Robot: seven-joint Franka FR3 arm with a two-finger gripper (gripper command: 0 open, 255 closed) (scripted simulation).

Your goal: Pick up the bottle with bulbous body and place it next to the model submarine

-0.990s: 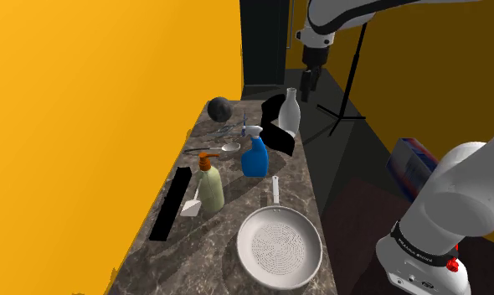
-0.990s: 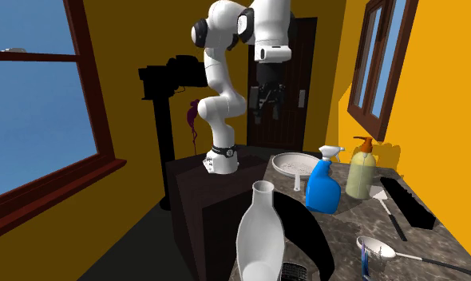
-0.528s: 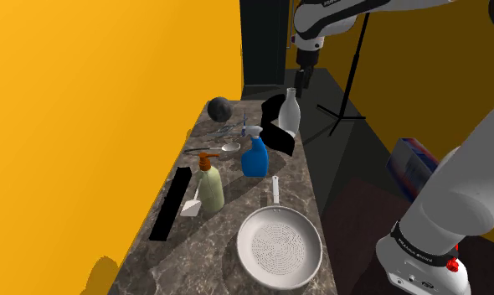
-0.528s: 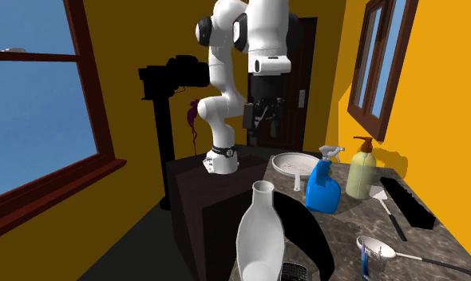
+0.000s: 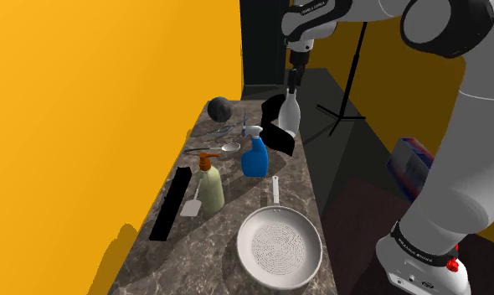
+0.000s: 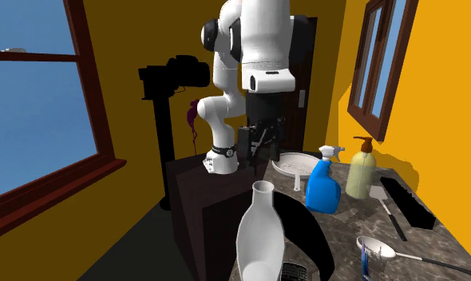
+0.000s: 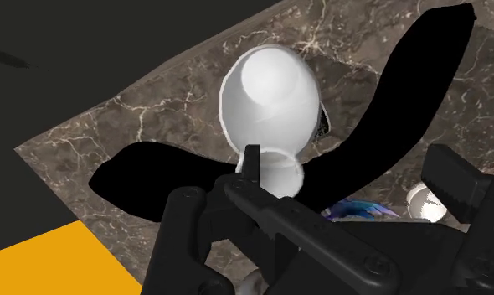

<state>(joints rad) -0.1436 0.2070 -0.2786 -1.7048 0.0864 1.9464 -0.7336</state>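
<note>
The white bottle [image 5: 290, 114] with a bulbous body and narrow neck stands upright near the far end of the marble counter [image 5: 237, 201], in the inner bend of a flat black curved shape [image 5: 276, 137]. It also rises in the foreground of the second exterior view, bottle [image 6: 262, 236]. My black gripper [image 5: 294, 79] hangs open just above its neck, touching nothing. In the wrist view the bottle [image 7: 266, 102] lies below the gripper [image 7: 347, 164], its mouth close under one finger [image 7: 252, 161]. A small blue thing [image 7: 355, 209] lies by a spoon; I cannot tell which item is the model submarine.
Along the counter stand a blue spray bottle [image 5: 254, 156], a pump bottle [image 5: 209, 188], a perforated white pan [image 5: 280, 245], a spoon [image 5: 229, 147], a dark ball [image 5: 219, 108] and a long black strip [image 5: 172, 204]. A tripod [image 5: 347, 84] stands on the floor beyond.
The arm has swung toward the shoulder view's left and come down, bringing the gripper from beside the bottle to just over its neck. The fingers stayed open; nothing on the counter moved.
</note>
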